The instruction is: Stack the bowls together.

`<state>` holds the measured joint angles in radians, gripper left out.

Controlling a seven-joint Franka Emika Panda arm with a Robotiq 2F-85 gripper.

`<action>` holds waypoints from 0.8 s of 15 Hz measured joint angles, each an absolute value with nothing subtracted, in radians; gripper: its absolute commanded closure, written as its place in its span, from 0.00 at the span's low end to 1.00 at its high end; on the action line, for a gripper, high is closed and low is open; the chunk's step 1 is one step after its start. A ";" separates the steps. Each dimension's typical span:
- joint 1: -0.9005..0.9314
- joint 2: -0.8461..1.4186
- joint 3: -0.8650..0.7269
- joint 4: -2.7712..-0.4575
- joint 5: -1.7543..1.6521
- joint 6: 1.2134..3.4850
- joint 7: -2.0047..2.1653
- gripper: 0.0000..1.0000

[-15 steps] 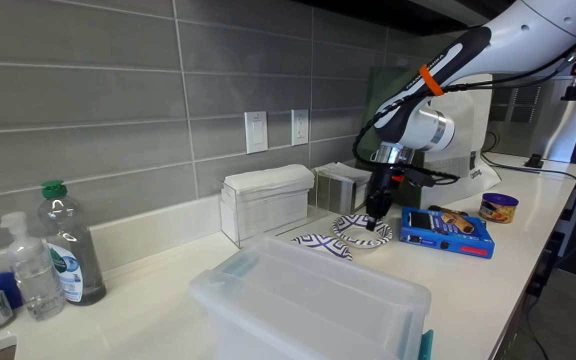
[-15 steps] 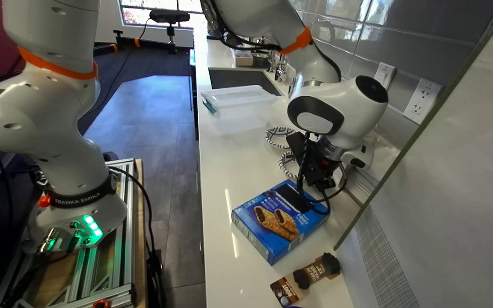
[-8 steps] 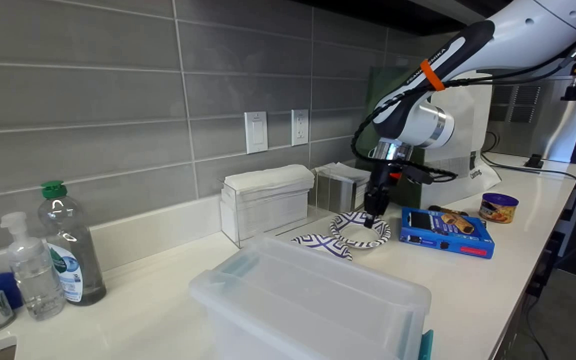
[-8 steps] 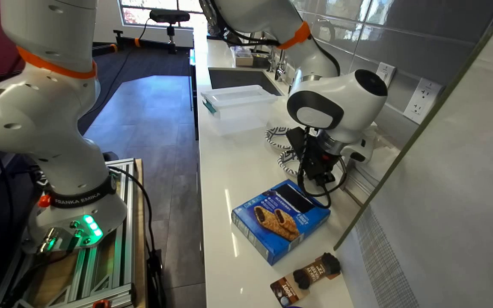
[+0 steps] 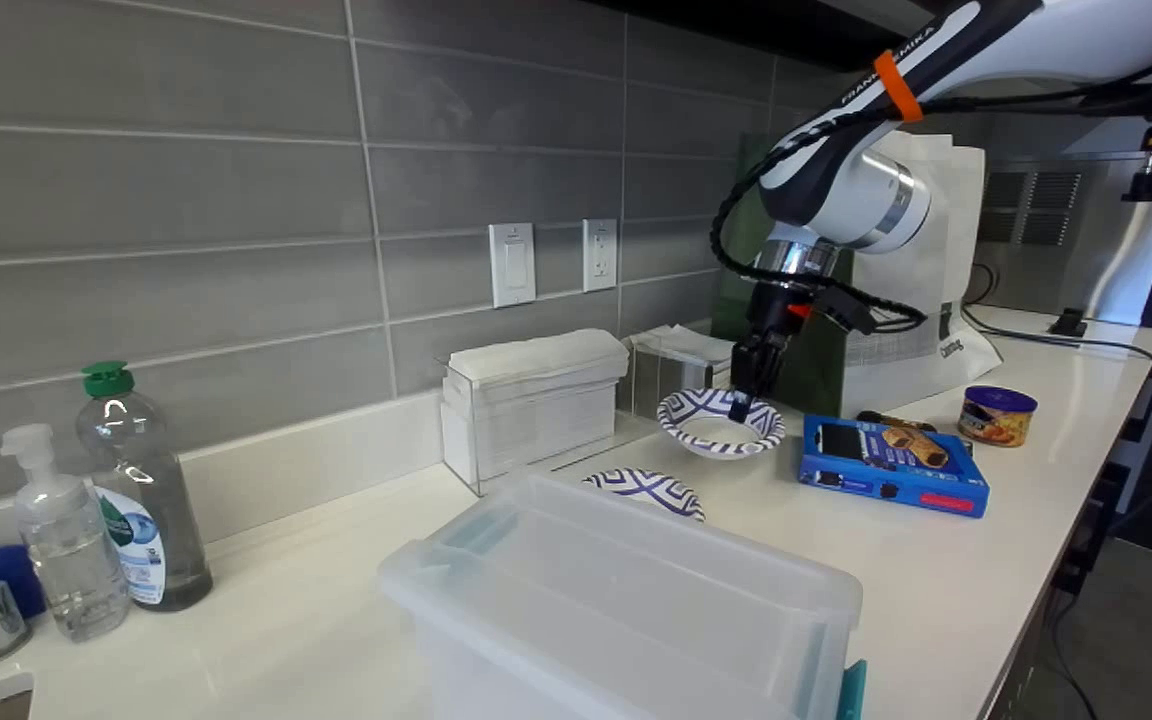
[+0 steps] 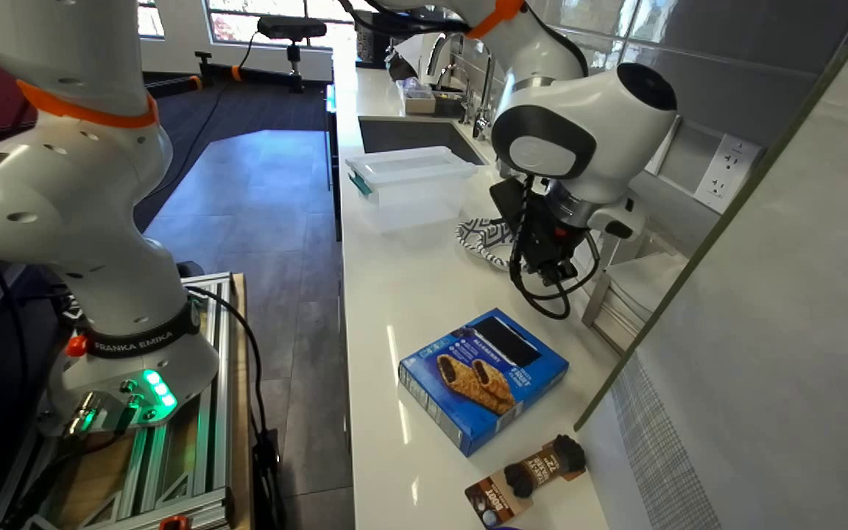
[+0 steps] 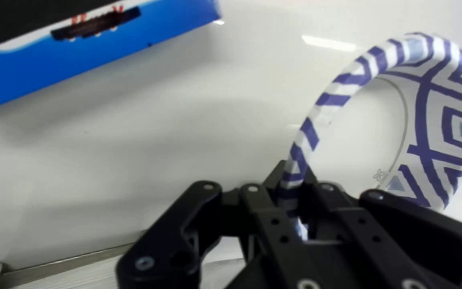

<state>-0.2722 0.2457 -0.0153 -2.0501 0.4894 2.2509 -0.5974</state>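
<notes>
- Jaws of the gripper (image 7: 293,182) pinch the rim of a patterned bowl (image 5: 724,428), aloft over the counter (image 6: 394,287).
- Second bowl (image 5: 648,487) rests near the lidded plastic box (image 5: 636,600).
- Clear holder (image 5: 466,455) contains paper towels (image 5: 541,355).
- Blue carton (image 6: 483,379) lies inside the counter's front edge, apart from both bowls.
- Wrist view catches a sliver of the second bowl; both exterior views show more.

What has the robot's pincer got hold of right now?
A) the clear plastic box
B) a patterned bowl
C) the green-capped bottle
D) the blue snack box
B: in the wrist view, the rim of one patterned bowl sits pinched between the tips of the pincer.
</notes>
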 measured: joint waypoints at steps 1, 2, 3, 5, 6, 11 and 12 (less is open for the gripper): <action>-0.270 0.233 -0.014 -2.051 0.497 2.207 -0.597 0.98; -0.265 0.224 -0.013 -2.053 0.504 2.171 -0.597 0.98; -0.257 0.219 -0.012 -2.054 0.511 2.142 -0.594 0.98; -0.237 0.218 -0.007 -2.058 0.529 2.110 -0.586 0.98; -0.224 0.219 -0.002 -2.063 0.538 2.109 -0.579 0.98; -0.162 0.233 0.031 -2.089 0.618 2.116 -0.567 0.98; -0.150 0.237 0.036 -2.093 0.635 2.127 -0.565 0.98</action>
